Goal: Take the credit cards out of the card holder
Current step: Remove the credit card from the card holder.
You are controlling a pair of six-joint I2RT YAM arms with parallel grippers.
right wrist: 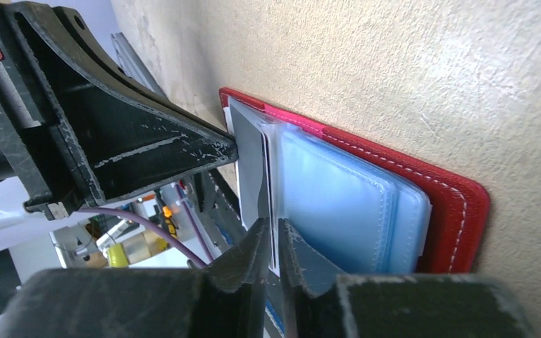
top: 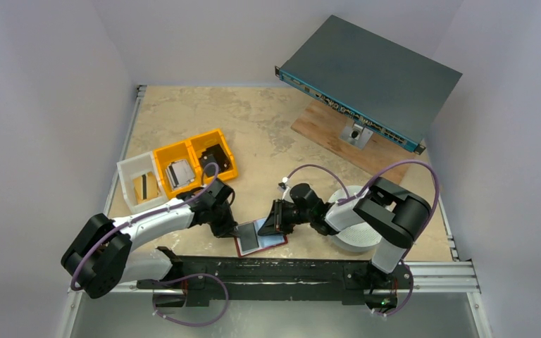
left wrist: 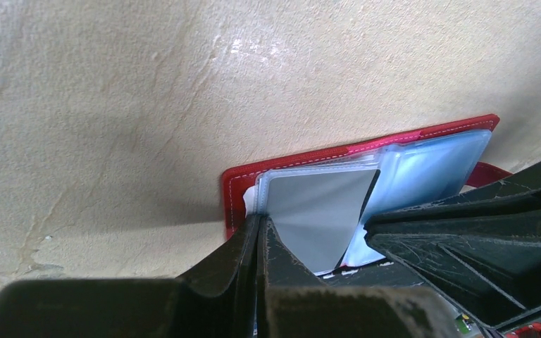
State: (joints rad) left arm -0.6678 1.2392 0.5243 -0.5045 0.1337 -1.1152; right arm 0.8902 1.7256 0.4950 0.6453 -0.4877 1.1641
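1. The dark red leather-look folding card holder (top: 248, 241) lies open and flat on the beige mottled tabletop (top: 268, 120), at the near edge between the two arms. The cover is down, so the pale blue clear plastic sleeves (right wrist: 338, 204) face up and can be reached.
2. Left gripper (left wrist: 259, 231): clenched, jaws tight together. Its tips are at the left edge of a thin pale grey card (left wrist: 317, 211) that stands tilted up out of the stack. It looks like a pinch on that edge. Can't tell if the grey card is bare or inside a sleeve.
3. Right gripper (right wrist: 271, 243): slightly open at a thin white-edged sleeve leaf (right wrist: 272, 176) just beside the grey card, with only a sliver between the jaws. Can't tell if a card sits in that leaf.
4. Why two arms, my read: one pinch anchors the pages while the other slides the card out. The holder is light and unclamped, so a one-sided pull would drag it.
5. Both arms come in low from opposite sides with tips nearly meeting, which suits thin edges.
6. A golden-yellow card with a black stripe (top: 145, 187) lies in the white open plastic bin (top: 128, 171), well apart to the left. I'd call the job part done, with the contents of the other sleeves unclear.
7. Risk: the sleeve gets gripped with the card and the whole holder lifts.
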